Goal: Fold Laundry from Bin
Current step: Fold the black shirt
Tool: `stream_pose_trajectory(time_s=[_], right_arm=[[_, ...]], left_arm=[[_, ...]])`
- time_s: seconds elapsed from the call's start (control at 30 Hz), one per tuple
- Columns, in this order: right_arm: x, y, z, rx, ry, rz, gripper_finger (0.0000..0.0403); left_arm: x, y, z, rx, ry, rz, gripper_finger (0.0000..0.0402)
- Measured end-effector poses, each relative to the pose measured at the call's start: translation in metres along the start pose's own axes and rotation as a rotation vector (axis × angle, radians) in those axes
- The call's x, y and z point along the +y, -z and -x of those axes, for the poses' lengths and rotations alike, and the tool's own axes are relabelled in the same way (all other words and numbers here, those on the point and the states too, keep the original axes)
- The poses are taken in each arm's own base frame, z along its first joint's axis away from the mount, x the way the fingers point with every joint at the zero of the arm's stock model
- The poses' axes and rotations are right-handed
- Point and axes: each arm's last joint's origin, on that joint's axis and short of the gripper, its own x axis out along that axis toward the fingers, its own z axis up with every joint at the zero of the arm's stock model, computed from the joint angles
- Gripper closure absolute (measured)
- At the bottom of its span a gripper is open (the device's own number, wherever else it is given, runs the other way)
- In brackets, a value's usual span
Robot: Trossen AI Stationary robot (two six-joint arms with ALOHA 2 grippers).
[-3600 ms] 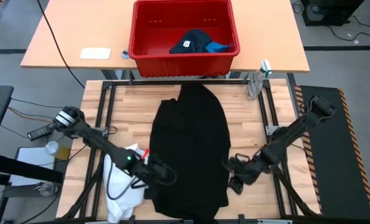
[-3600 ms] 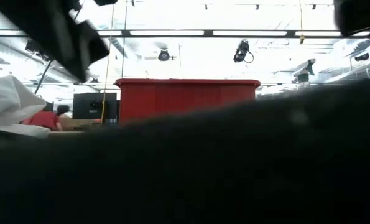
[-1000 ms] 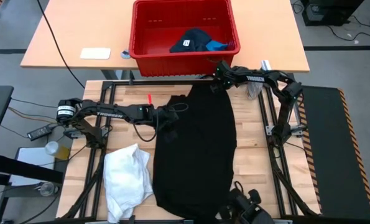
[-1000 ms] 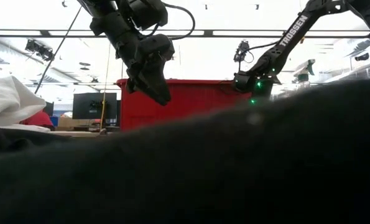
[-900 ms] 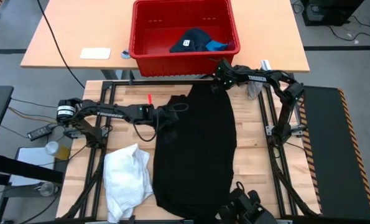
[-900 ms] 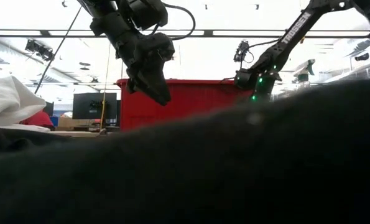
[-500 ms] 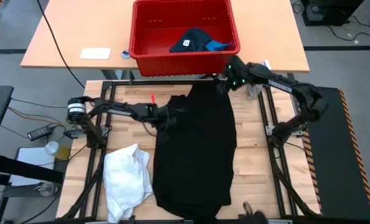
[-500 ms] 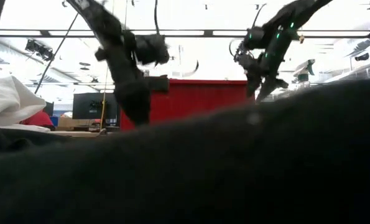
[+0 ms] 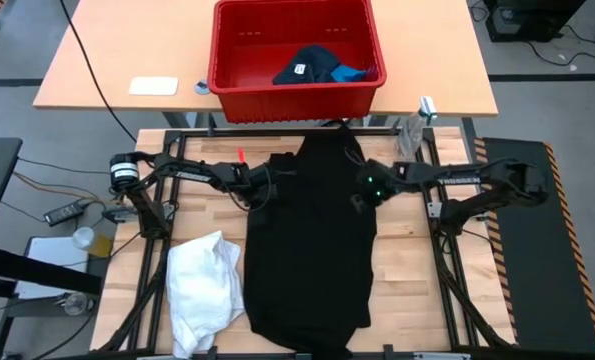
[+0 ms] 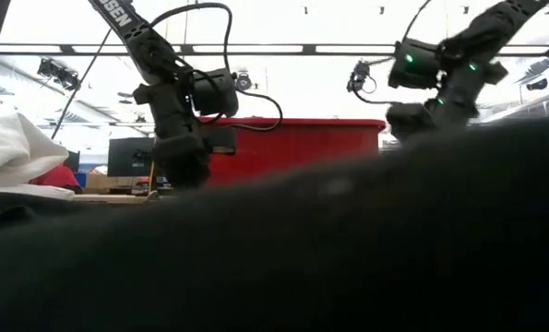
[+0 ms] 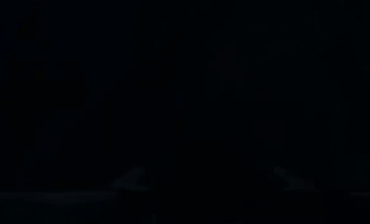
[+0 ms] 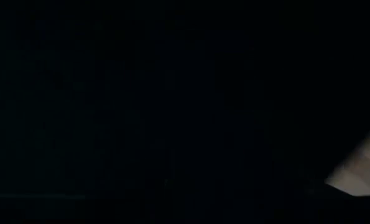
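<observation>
A black garment (image 9: 312, 240) lies spread along the wooden table (image 9: 407, 260), from the bin side to the near edge. It fills the foreground of the low view (image 10: 348, 258). My left gripper (image 9: 265, 190) is low at the garment's left edge. My right gripper (image 9: 362, 190) is over its right part, toward the far end. Both wrist views are dark. A white garment (image 9: 205, 288) lies crumpled at the near left. The red bin (image 9: 227, 50) stands on the far table with a dark navy garment with a white tag (image 9: 307, 68) and a small bright blue one (image 9: 349, 73) inside.
A clear bottle (image 9: 410, 135) stands at the table's far right corner. A white flat item (image 9: 154, 86) lies on the far table, left of the bin. Bare wood shows left (image 9: 192, 205) and right (image 9: 407, 260) of the black garment.
My right gripper has gone from the garment's far end by the bin toward the near edge and down, and now sits over the garment's right part. My left gripper has gone down at the garment's left edge. The black garment lies much as before.
</observation>
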Motion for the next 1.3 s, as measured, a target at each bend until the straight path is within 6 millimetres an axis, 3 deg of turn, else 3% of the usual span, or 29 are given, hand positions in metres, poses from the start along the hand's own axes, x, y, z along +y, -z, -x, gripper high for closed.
stream_pose_trajectory(time_s=[0.23,0.4,0.53,0.67,0.87,1.0,1.1,1.3], right_arm=[[-0.019,0.019,-0.016,0.022,0.131,0.003,0.0227],[-0.022,0.018,-0.004,0.058,0.225,-0.037,0.0239],[-0.009,0.005,0.019,-0.047,0.269,-0.007,0.0245],[0.004,-0.007,0.031,-0.128,0.19,0.041,0.0245],[0.03,-0.001,0.027,-0.053,-0.081,0.159,0.0245],[0.048,0.011,0.025,-0.163,-0.046,0.266,0.0245],[0.049,-0.006,0.02,-0.29,-0.045,0.29,0.0245],[0.024,-0.071,-0.01,-0.414,-0.019,0.255,0.0245]], left_arm=[[0.002,0.006,0.004,0.055,-0.003,-0.018,0.026],[-0.001,0.007,0.025,0.018,-0.017,-0.013,0.026],[-0.004,-0.001,0.063,-0.14,-0.036,-0.026,0.026],[-0.003,0.002,0.081,-0.183,-0.083,-0.019,0.026],[-0.003,0.002,0.086,-0.211,-0.044,0.134,0.026],[-0.008,-0.001,0.083,-0.218,-0.043,0.132,0.026],[-0.002,-0.002,0.081,-0.221,-0.056,0.174,0.026],[0.009,-0.002,0.083,-0.237,-0.077,0.228,0.026]])
